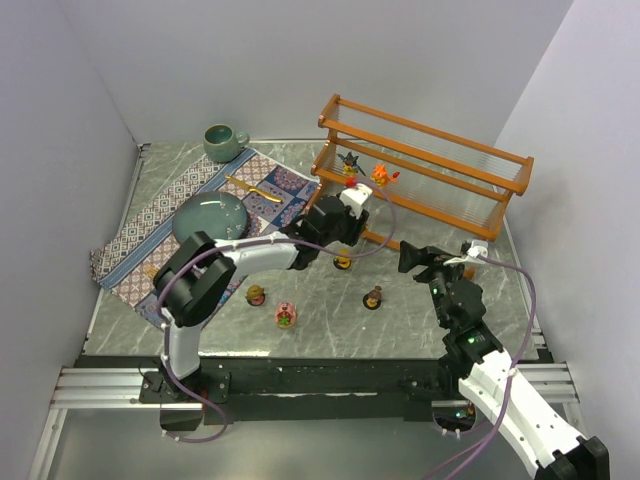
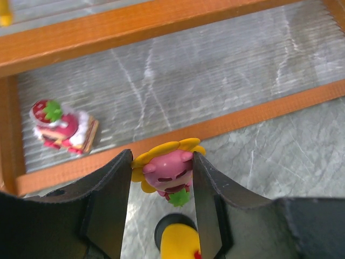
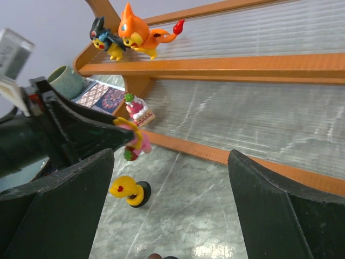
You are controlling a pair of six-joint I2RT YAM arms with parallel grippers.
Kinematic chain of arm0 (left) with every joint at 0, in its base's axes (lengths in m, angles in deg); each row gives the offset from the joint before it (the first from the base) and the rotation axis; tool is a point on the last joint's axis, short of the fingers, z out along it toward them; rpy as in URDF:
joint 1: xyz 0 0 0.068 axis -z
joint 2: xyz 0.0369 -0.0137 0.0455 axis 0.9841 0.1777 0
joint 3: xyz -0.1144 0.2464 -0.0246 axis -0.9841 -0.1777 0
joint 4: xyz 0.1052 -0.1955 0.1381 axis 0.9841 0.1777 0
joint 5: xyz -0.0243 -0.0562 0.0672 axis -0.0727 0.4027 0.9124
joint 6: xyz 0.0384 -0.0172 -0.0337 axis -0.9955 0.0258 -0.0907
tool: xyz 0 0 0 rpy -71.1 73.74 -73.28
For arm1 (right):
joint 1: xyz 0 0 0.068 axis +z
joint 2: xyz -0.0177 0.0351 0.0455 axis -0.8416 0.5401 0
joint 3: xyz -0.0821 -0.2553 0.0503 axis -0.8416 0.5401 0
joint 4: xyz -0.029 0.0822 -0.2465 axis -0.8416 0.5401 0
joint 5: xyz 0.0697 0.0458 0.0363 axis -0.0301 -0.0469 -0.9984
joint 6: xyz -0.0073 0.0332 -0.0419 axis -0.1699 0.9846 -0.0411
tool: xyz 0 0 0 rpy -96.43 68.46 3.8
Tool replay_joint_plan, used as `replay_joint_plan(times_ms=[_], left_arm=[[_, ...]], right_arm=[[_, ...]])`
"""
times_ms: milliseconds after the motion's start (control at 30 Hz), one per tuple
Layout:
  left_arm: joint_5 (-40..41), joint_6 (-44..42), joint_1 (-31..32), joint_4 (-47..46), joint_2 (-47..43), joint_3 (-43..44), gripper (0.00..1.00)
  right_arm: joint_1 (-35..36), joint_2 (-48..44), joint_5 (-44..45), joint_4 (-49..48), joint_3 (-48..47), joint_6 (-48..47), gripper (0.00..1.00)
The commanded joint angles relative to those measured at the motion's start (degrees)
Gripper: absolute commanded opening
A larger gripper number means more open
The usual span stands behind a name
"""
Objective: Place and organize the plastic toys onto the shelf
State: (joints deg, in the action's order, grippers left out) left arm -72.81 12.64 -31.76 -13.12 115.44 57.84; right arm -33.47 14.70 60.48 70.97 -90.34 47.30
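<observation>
My left gripper (image 2: pixel 161 181) is shut on a pink toy with yellow petals (image 2: pixel 164 171), held just in front of the shelf's (image 2: pixel 161 21) bottom front rail. A strawberry-cake toy (image 2: pixel 62 127) stands on the bottom tier. Below the held toy a yellow toy on a black base (image 2: pixel 180 240) stands on the table. From above, the left gripper (image 1: pixel 340 228) is at the shelf's (image 1: pixel 430 150) left end, where a dark spiky toy (image 1: pixel 349 162) and an orange toy (image 1: pixel 381 176) sit on a tier. My right gripper (image 1: pixel 415 258) (image 3: pixel 172 205) stands open and holds nothing, facing the shelf.
Three more toys stand on the marble table: a brown one (image 1: pixel 373 297), a pink one (image 1: pixel 285 315) and a yellowish one (image 1: pixel 256 295). A patterned mat (image 1: pixel 150 215) at the left carries a teal plate (image 1: pixel 212 218) and a gold utensil (image 1: pixel 255 188). A green mug (image 1: pixel 222 142) is behind.
</observation>
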Motion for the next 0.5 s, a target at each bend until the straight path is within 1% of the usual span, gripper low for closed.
replay_joint_plan(times_ms=[0, 167, 467], left_arm=[[-3.50, -1.98, -0.63, -4.83, 2.58, 5.33, 0.27], [-4.99, -2.43, -1.25, -7.64, 5.67, 7.88, 0.29], [-6.23, -3.30, -2.13, -7.82, 11.12, 13.16, 0.32]], right_arm=[[-0.28, 0.15, 1.82, -2.69, 0.60, 0.53, 0.93], [-0.28, 0.76, 1.47, -3.31, 0.77, 0.36, 0.93], [-0.28, 1.73, 1.03, -4.01, 0.68, -0.08, 0.93]])
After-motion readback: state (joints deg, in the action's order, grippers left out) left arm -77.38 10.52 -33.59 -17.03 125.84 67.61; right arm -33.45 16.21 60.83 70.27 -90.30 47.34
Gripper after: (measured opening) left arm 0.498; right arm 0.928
